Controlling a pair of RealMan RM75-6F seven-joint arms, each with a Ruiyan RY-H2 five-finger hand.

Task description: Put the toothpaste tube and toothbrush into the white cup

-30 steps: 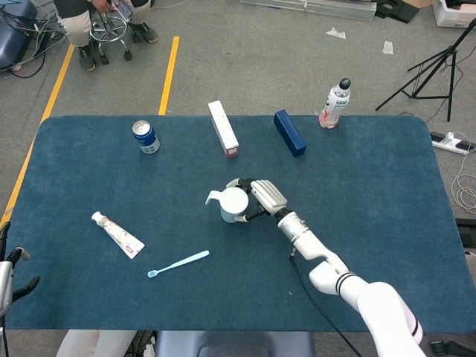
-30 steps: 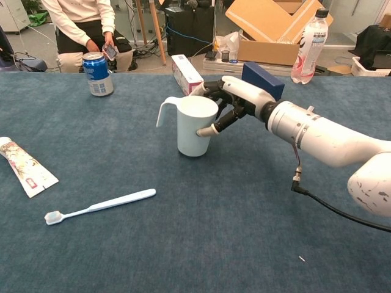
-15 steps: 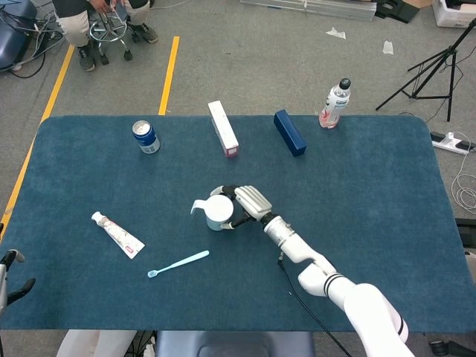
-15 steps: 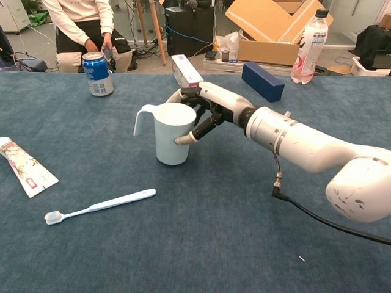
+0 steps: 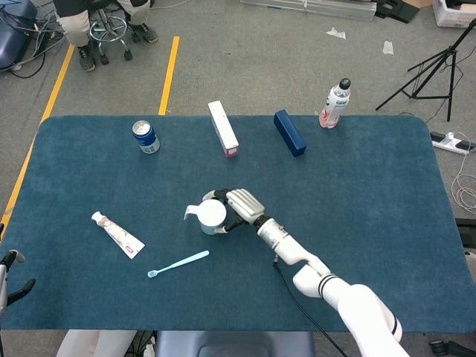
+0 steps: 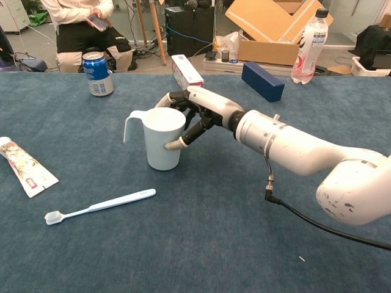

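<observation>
The left hand (image 5: pixel 9 274) is cut off at the frame edge.

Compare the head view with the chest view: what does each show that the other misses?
Head view only: the left hand at the table's near-left edge, and a black tripod. Chest view only: a brown cardboard box and a seated person's upper body. Both: the right hand gripping the white plastic cup, the toothpaste tube, pale blue toothbrush, blue soda can.

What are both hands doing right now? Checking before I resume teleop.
Right hand: gripping the white cup.
Left hand: barely visible at the table's edge; open and empty.
</observation>
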